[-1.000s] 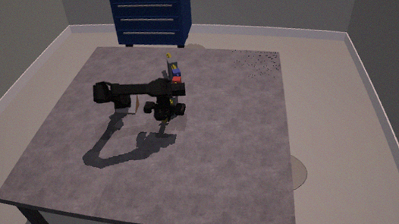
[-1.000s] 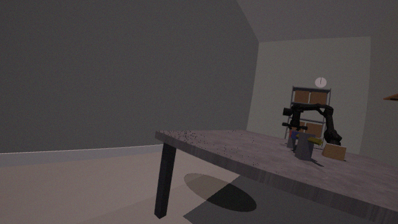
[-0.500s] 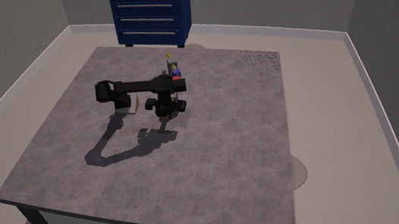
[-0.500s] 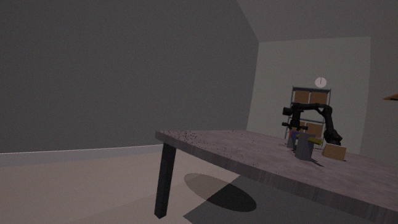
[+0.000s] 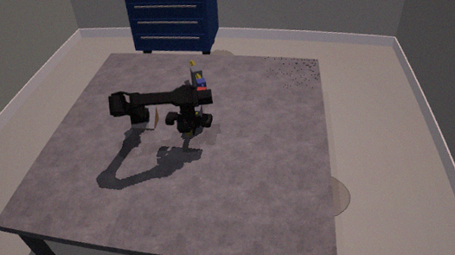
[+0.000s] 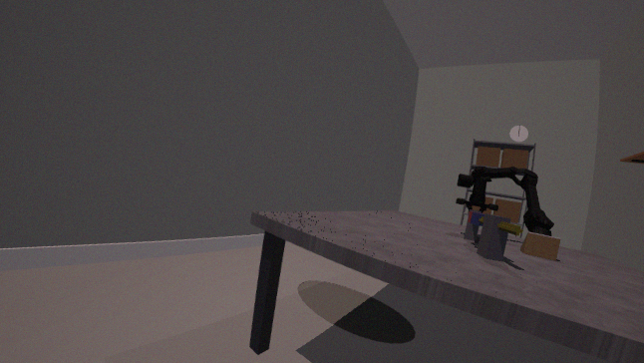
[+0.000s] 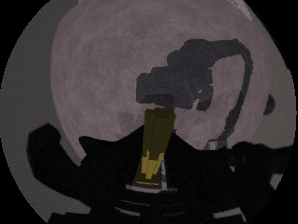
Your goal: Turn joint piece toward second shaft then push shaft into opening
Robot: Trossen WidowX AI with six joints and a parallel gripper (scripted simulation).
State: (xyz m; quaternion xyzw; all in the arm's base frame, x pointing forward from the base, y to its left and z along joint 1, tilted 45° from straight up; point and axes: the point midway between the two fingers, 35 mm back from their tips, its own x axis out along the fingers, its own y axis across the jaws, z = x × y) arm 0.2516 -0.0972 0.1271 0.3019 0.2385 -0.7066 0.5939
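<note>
While the pincer (image 5: 190, 126) (image 6: 477, 205) (image 7: 154, 127) is clenched on the yellow second shaft (image 7: 158, 131), the blue-and-red joint piece (image 5: 201, 83) (image 6: 477, 218) sits between the two grey blocks, beyond the pincer from the shaft's free end. And look at that surface (image 5: 255, 161) (image 6: 379, 244) (image 7: 100, 65): mottled grey-purple, the arm's bent shadow sprawling over it, dark specks peppering one corner! Just beside the arm's base, a tan panel (image 5: 156, 117) (image 6: 542, 246) leans. Past the edge, pale floor runs to white skirting; a blue drawer cabinet (image 5: 167, 16) stands there, and elsewhere a shelf rack (image 6: 503, 145) below a round white clock (image 6: 518, 133).
</note>
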